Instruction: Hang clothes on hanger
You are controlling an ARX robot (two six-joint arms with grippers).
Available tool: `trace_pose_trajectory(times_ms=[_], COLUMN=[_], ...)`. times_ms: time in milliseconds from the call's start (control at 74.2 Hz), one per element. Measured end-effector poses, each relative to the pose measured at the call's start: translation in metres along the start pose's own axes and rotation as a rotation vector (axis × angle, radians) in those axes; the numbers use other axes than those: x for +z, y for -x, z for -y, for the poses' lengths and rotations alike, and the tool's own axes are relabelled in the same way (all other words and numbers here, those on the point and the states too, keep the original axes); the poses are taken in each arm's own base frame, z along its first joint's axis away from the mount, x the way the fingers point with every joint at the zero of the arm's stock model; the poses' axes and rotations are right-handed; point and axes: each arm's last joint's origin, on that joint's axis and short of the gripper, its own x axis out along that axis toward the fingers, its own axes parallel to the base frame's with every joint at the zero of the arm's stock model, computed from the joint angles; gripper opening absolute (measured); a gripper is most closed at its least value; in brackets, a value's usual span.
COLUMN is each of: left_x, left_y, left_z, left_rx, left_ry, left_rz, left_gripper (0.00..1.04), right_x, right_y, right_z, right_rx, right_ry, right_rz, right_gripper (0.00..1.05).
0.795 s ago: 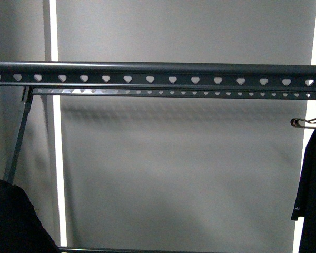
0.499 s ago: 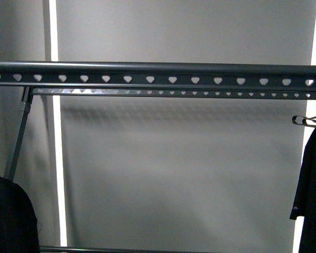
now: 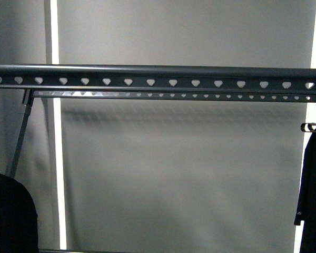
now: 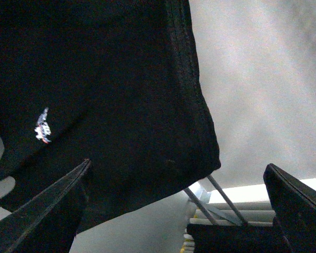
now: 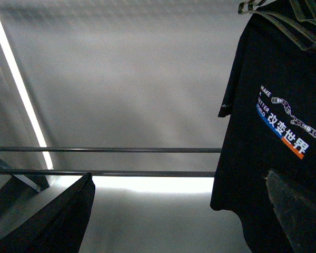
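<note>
While both sets of jaws are spread with nothing gripped, the left gripper is seen close to a black garment. The right gripper is faced by the clothes, which are hung on a shiny coat hanger below the right end of the hanger, its rail punched with hearts.

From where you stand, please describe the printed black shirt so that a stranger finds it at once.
Follow the long grey rail with heart-shaped holes to its right end. Below it, a black T-shirt hangs on a thin wire hanger. Unlike the other black garment with only a tiny logo, it bears white words, Chinese characters and a blue stripe.
</note>
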Motion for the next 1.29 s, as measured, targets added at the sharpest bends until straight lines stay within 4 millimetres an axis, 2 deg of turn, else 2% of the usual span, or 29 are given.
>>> trace_pose_trajectory(times_ms=[162,364,458,606,755,836,930,984,1132,1294], left_x=[0.006,0.021,0.022,0.02,0.02,0.02,0.018,0.016,0.009,-0.003], left_y=[-0.047,-0.079,-0.095,-0.112,-0.12,-0.124,-0.124,-0.121,-0.101,-0.055], left_z=[0.02,0.034,0.037,0.039,0.038,0.035,0.032,0.03,0.019,0.006], left_rx=[0.081,0.106,0.129,0.157,0.17,0.182,0.181,0.172,0.133,0.015], left_ry=[0.085,0.096,0.085,0.069,0.052,0.044,0.039,0.04,-0.007,-0.116], left_rz=[0.058,0.131,0.139,0.142,0.14,0.136,0.123,0.114,0.063,-0.052], left_gripper=[0.98,0.98,0.98,0.74,0.51,0.33,0.1,0.03,0.04,0.04], right_x=[0.0,0.0,0.0,0.0,0.0,0.0,0.0,0.0,0.0,0.0], right_y=[0.0,0.0,0.0,0.0,0.0,0.0,0.0,0.0,0.0,0.0], right_z=[0.0,0.0,0.0,0.0,0.0,0.0,0.0,0.0,0.0,0.0], right_rx=[0.0,0.0,0.0,0.0,0.0,0.0,0.0,0.0,0.0,0.0], right_ry=[0.0,0.0,0.0,0.0,0.0,0.0,0.0,0.0,0.0,0.0], right_rz=[0.0,0.0,0.0,0.0,0.0,0.0,0.0,0.0,0.0,0.0], right_gripper=[0.97,0.97,0.97,0.97,0.97,0.97,0.97,0.97,0.97,0.97])
